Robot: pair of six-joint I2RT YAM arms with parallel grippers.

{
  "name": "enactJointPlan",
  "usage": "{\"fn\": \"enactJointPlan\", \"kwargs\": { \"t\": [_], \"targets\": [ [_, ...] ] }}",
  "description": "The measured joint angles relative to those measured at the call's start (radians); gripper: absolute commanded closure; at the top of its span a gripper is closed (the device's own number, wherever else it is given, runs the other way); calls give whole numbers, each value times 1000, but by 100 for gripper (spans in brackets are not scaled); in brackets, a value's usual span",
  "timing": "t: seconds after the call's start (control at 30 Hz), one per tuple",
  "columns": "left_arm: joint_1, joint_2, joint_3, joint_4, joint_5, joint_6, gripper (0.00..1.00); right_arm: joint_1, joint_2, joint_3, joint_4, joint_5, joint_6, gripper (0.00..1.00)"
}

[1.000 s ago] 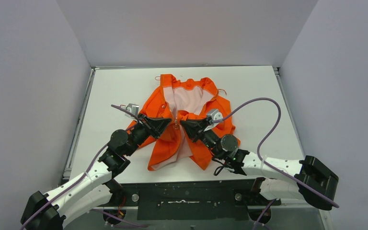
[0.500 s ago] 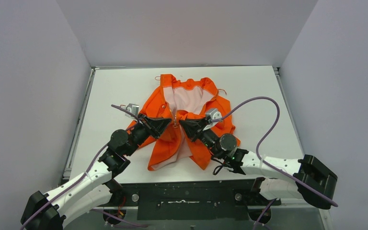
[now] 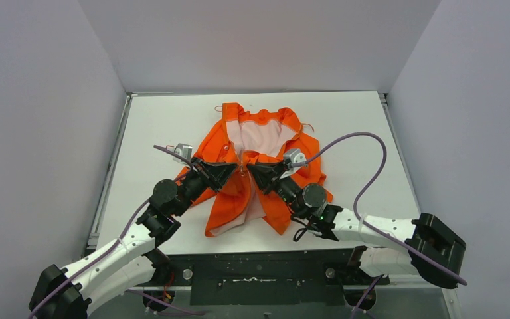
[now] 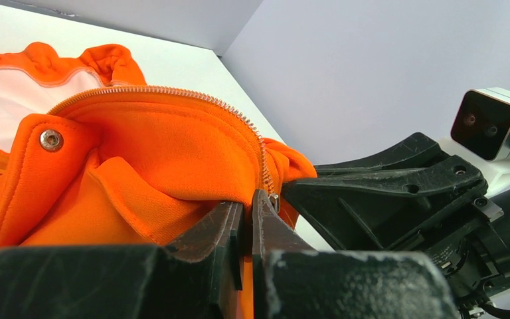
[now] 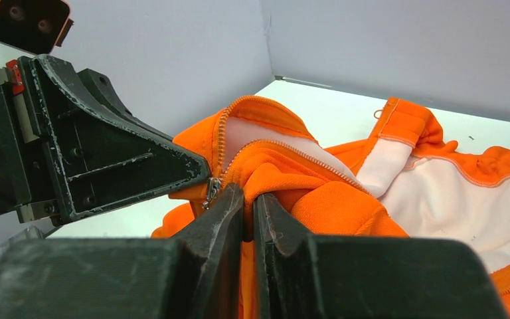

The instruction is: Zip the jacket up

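The left arm [image 3: 119,249] reaches from the near left corner across the white worktop [image 3: 153,126] toward the middle. Its left tool [image 3: 238,170] is clenched on the jacket [image 3: 236,196], pinching a fold of orange cloth at the front edge. In the left wrist view the left tool [image 4: 247,207] has its two dark fingers pressed together with the cloth caught between them. This grip is just below a row of zipper teeth [image 4: 172,94] that arches over the fold. A round metal snap [image 4: 51,139] sits on a flap to the left of that fold.

The jacket lies in the middle of the worktop. It is spread open at the far end, where its pale lining [image 3: 260,138] shows, and bunched up where the two tools meet.

Just right of centre, the right tool [image 3: 253,171] faces the left one almost tip to tip. It too is clenched on the jacket. In the right wrist view the right tool [image 5: 248,199] grips the orange edge. A small metal slider [image 5: 212,190] hangs just beside its left finger, between it and the tip of the left tool [image 5: 202,174]. Two rows of zipper teeth rise from there and part around the lining. The right arm [image 3: 378,229] runs back to the near right corner.
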Motion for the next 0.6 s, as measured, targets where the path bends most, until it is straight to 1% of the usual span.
{"fn": "enactJointPlan", "kwargs": {
  "t": [0.6],
  "targets": [
    [-3,0,0,8,-5,5,100,10,38,22,-7,46,9,100]
  ]
}}
